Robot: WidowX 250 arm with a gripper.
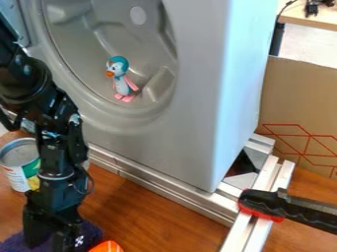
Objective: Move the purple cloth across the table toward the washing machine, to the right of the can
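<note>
While the black arm is coming down along the left side of the view, its gripper (50, 241) is hanging low at the bottom left, over a dark purple cloth (91, 235). That cloth is lying on the brown wooden table (141, 209), showing on both sides of the gripper; whether the gripper is open or closed, or is grasping the cloth, I cannot tell. Just to the right, an orange object (107, 247) is poking up at the bottom edge. Beside the arm, on its left, an open can (15, 176) with a partly green label is standing upright. Behind, a large gray housing (197, 123) is rising above silvery metal rails (154, 183), and a blue-headed penguin figure (120, 81) is standing upright inside its rounded recess (82, 42). Toward the lower right, a black handle with red edging (262, 203) is lying across the rails, while cardboard with red lines (296, 96) is standing behind.
</note>
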